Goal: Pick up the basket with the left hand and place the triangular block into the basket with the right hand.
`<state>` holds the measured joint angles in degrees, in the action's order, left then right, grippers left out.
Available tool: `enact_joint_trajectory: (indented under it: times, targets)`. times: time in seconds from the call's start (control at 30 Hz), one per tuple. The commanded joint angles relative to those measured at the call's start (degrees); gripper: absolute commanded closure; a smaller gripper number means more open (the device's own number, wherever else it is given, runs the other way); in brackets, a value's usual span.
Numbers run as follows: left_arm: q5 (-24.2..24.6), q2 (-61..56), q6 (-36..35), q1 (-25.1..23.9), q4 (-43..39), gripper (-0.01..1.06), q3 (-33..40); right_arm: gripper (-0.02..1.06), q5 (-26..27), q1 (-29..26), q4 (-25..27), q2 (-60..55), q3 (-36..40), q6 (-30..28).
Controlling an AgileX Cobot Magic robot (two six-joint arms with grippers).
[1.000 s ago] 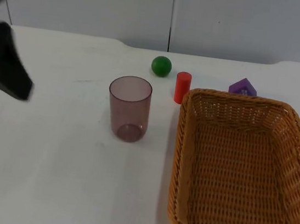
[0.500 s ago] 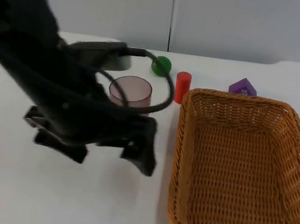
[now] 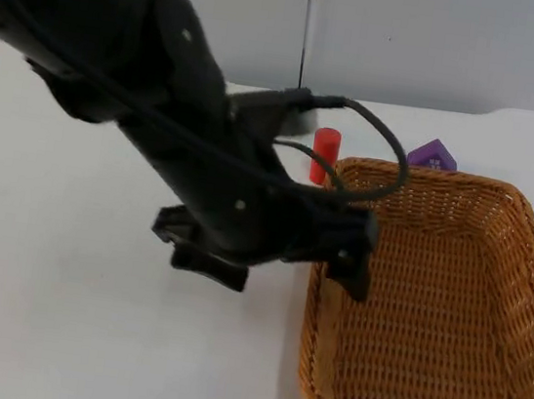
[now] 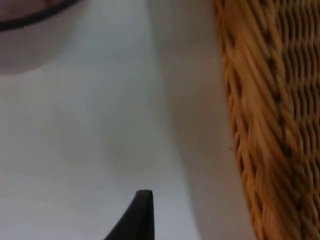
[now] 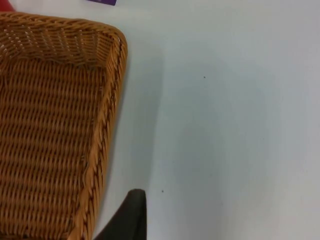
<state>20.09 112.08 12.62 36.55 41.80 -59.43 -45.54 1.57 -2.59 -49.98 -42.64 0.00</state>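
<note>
Top view: left gripper beside basket.

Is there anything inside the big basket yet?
Empty. The wicker basket shows only bare woven floor. The purple block sits on the table behind it, and the left gripper is at its near-left rim.

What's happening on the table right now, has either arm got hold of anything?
Nothing is held yet. The left arm reaches across the table, its left gripper at the near-left rim of the wicker basket, which sits on the white table. The purple triangular block lies behind the basket, a red cylinder beside it. The right gripper waits by the basket's right side.
</note>
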Motion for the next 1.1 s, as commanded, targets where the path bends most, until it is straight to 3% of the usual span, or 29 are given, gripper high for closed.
enact_joint_trajectory:
  times: [0.0, 0.4, 0.5, 0.53, 0.7, 0.73, 0.87, 0.97, 1.07]
  targets:
    - [-1.4, 1.0, -1.2, 1.0, 1.2, 0.0, -0.9, -0.01, 0.7, -0.4, 0.3, 0.0, -0.4, -0.9]
    - [-2.8, 8.9, -2.4, 1.5, 2.9, 0.02, -3.1, -0.01, 1.1, -0.4, 1.5, 0.0, -0.4, -0.9]
    - [-3.0, 9.8, -2.4, 1.5, 4.6, 0.18, -3.1, -0.01, 1.1, -0.4, 1.5, 0.0, -0.4, -0.9]
    - [-3.0, 9.8, -2.4, 1.5, 4.6, 0.18, -3.1, -0.01, 1.1, -0.4, 1.5, 0.0, -0.4, -0.9]
    - [-2.5, 9.8, -2.4, 1.5, 6.5, 0.58, -3.1, -0.01, 1.2, -0.4, 1.5, 0.0, -0.4, -0.9]
    - [-2.5, 9.8, -2.4, 1.5, 6.5, 0.58, -3.1, -0.01, 1.2, -0.4, 1.5, 0.0, -0.4, -0.9]
    - [-2.3, 9.6, -2.4, 1.5, 9.9, 1.02, -3.1, -0.01, 1.2, -0.4, 1.5, 0.0, -0.4, -0.9]
    - [-2.0, 8.5, -2.4, 1.5, 10.4, 1.05, -3.1, -0.01, 1.2, -0.4, 1.5, 0.0, -0.4, -0.9]
    - [1.6, 5.6, -2.3, 1.5, 9.8, 1.05, -3.1, -0.01, 1.2, -0.4, 1.5, 0.0, -0.4, -0.9]
